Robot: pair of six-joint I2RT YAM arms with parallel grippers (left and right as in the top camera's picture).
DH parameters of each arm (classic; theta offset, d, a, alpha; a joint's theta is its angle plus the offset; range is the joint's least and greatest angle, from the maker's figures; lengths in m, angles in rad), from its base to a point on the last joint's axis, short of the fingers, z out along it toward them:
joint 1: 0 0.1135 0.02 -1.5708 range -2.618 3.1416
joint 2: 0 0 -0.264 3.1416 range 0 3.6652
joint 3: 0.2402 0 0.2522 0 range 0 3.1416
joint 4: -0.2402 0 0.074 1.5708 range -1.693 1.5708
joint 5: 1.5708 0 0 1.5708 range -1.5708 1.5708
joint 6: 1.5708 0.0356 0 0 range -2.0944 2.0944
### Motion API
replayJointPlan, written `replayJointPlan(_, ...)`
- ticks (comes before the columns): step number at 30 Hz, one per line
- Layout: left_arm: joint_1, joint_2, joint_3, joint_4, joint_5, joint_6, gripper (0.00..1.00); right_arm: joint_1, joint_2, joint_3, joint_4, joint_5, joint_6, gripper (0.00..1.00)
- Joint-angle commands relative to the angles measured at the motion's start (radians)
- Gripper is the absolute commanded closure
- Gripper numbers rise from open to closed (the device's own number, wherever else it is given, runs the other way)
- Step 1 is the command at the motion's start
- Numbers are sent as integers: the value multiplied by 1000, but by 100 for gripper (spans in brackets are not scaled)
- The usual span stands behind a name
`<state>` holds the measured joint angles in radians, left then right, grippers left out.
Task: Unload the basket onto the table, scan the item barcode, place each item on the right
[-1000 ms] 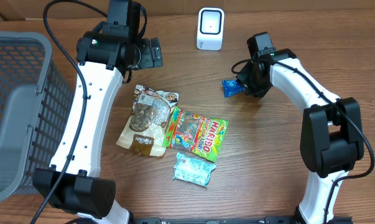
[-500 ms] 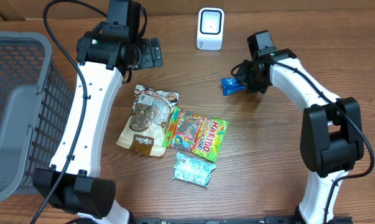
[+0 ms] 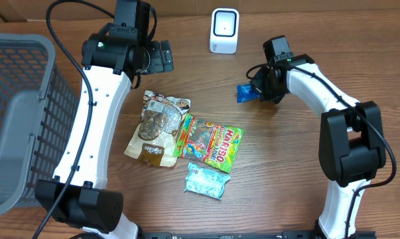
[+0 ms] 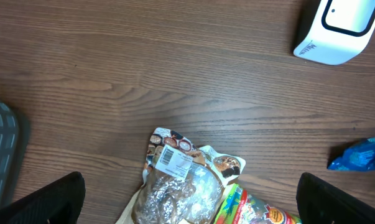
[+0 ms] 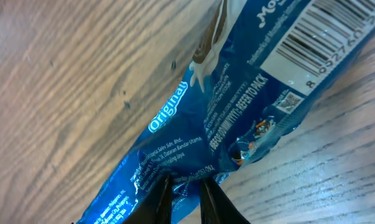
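Overhead view. Wooden table (image 3: pixel 286 166). Grey mesh basket (image 3: pixel 20 119) at the left edge of the frame. White scanner (image 3: pixel 224 30) stands at top centre. Left gripper (image 3: pixel 161 57) sits upper left of centre, above bare wood and well apart from the scanner; the spread of its claw is hard to judge from here. Right gripper (image 3: pixel 258 86) is right of centre, below and to the right of the scanner, against the blue packet (image 3: pixel 245 92). Three more packs lie mid-table: a brown cookie bag (image 3: pixel 156 126), a green gummy bag (image 3: pixel 209 141) overlapping its right edge, and a pale teal packet (image 3: pixel 208 179) just below them.

Left wrist view. Both fingers (image 4: pixel 47 199) show at the bottom corners, spread wide, nothing between them. Scanner top right, cookie bag bottom centre with its barcode label up, blue packet at the right edge.

Right wrist view. Blue packet fills the frame on a diagonal, its barcode (image 5: pixel 327 28) at upper right. Fingertips (image 5: pixel 157 198) at bottom centre are pressed close, pinching the packet's lower edge.
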<state>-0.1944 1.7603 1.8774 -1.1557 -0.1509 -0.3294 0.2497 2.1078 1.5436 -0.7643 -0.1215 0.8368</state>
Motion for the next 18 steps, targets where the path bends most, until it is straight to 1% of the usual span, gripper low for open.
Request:
replayJointPlan(1,5,-15,16,0,-6,23,0,-13,21,-15,-20,-54,-79,83)
replayJointPlan(4,5,-15,16,0,-6,23,0,-46,21,-11,-58,-83,-205,83)
replayJointPlan(7,5,-15,16,0,-6,23,0,-76,21,-11,-117,-79,-376,83)
replayJointPlan(10,4,-15,16,0,-5,23,0,-97,21,-11,-194,-25,-519,83)
replayJointPlan(14,4,-15,16,0,-5,23,0,-120,20,-9,-254,48,-588,82)
replayJointPlan(18,5,-15,16,0,-6,23,0,-152,18,41,-314,45,-599,82)
